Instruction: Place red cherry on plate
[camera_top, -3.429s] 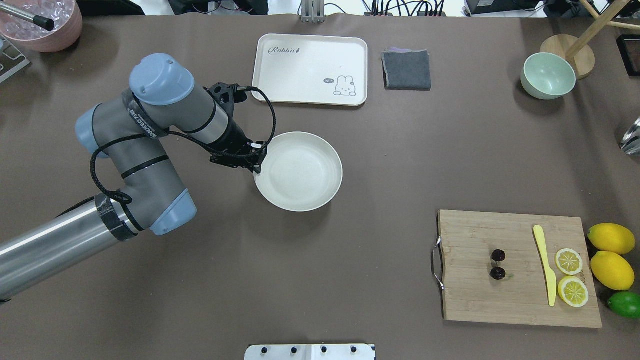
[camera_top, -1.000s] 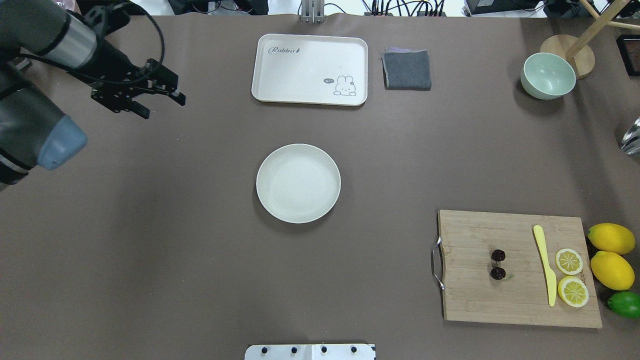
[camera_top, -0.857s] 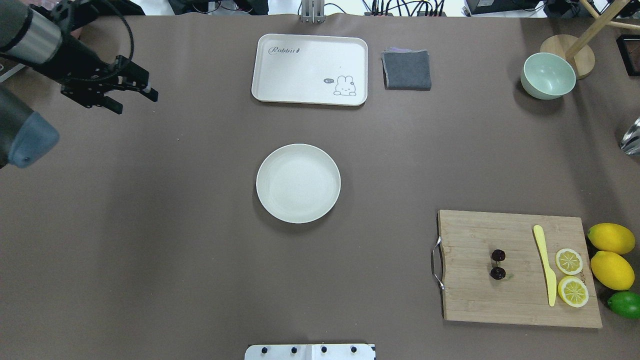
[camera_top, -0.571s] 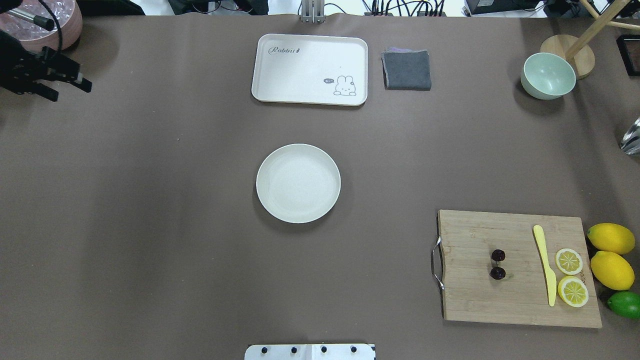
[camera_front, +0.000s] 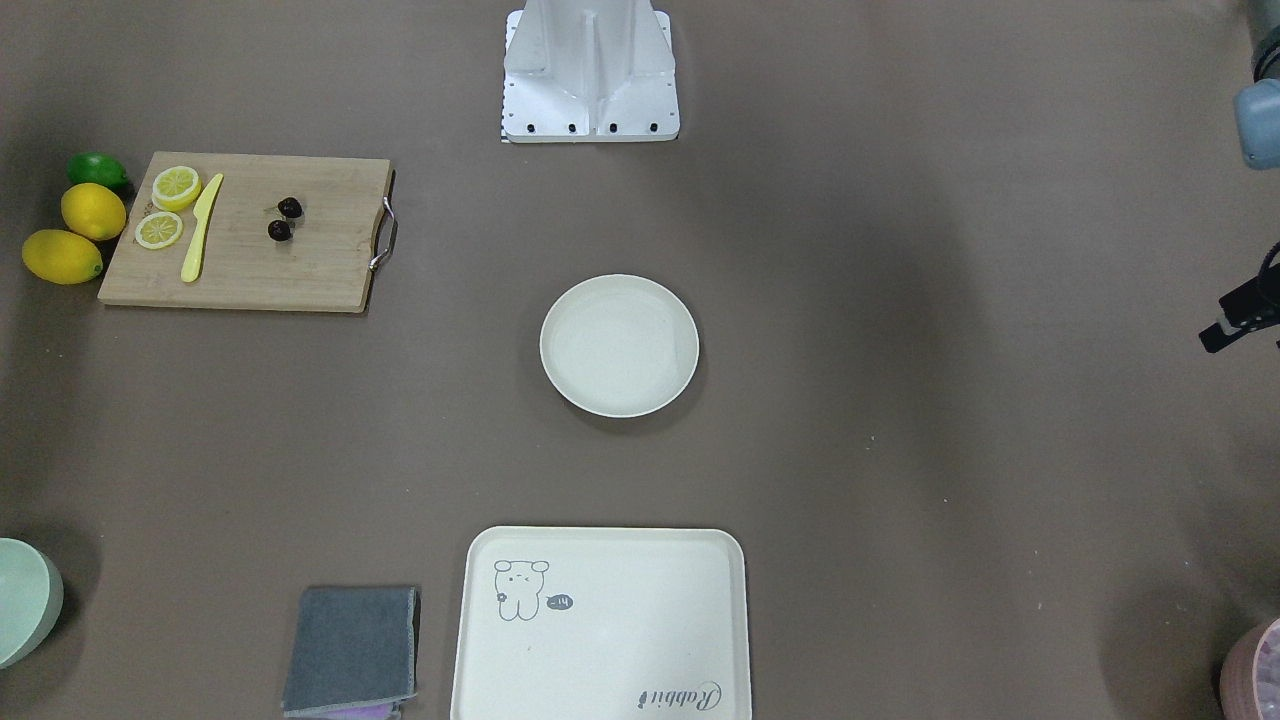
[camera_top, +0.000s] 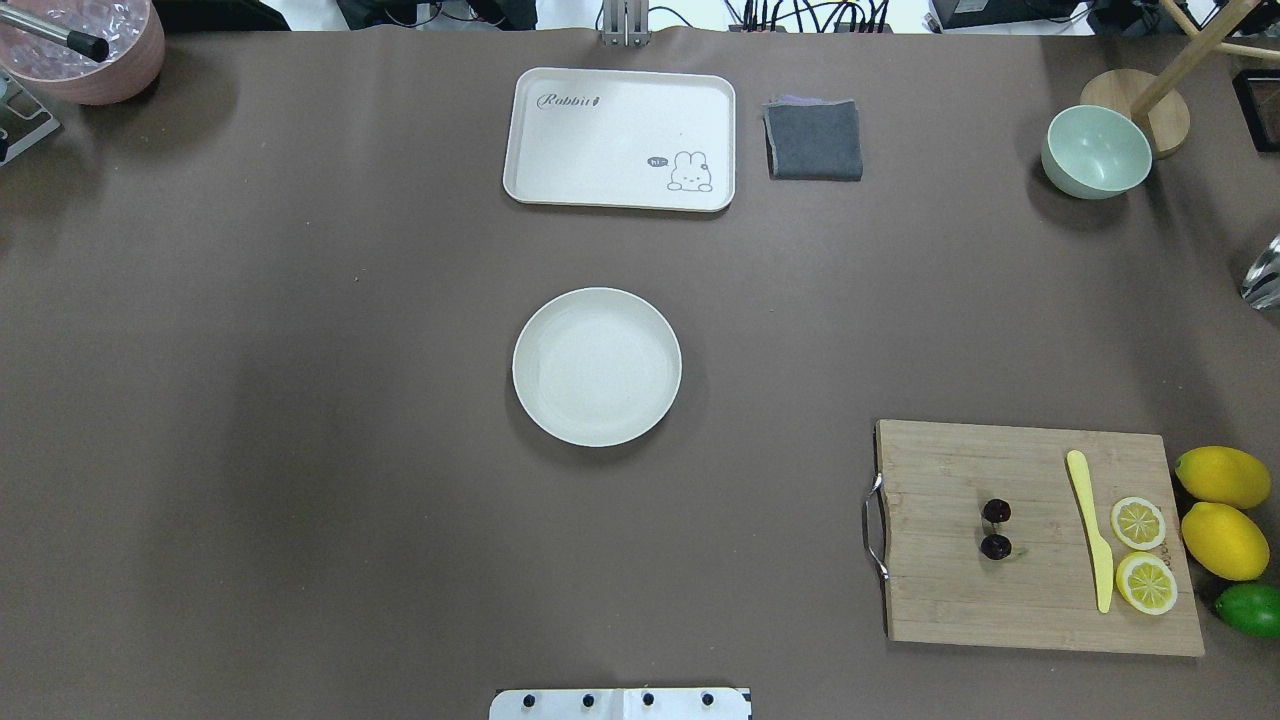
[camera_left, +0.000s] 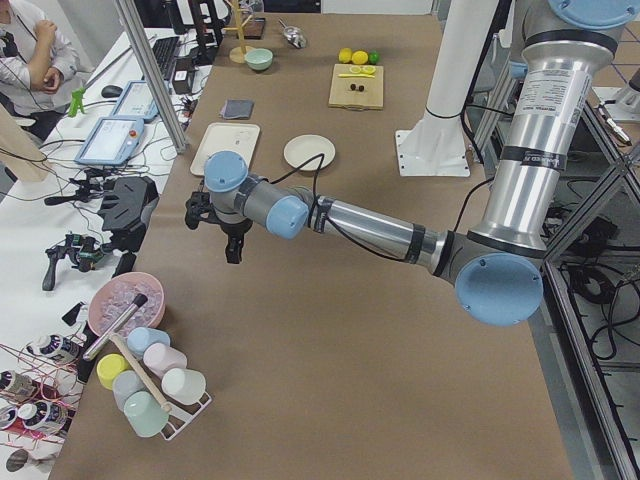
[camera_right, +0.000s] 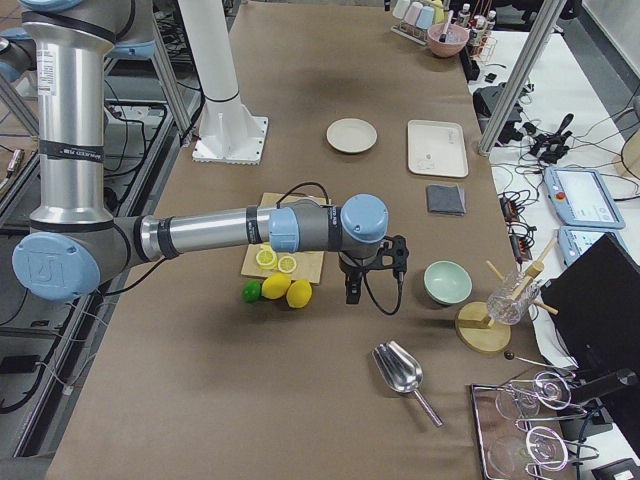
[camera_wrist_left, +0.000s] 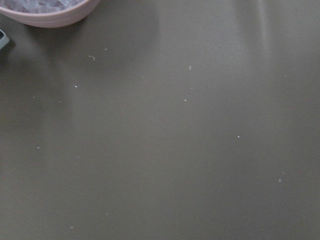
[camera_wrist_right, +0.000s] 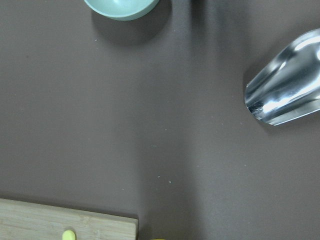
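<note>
On the cutting board (camera_top: 950, 600), four o'clock from the plate (camera_top: 597, 367): the red cherry (camera_top: 996, 530), untouched.
Light, small and round, it would likely roll or bruise, so it is best pinched gently at the joined stems. The pair lies twelve-to-six overhead, stems faintly toward three. Both left gripper (camera_left: 233, 250) and right gripper (camera_right: 351, 292) are parted.
</note>
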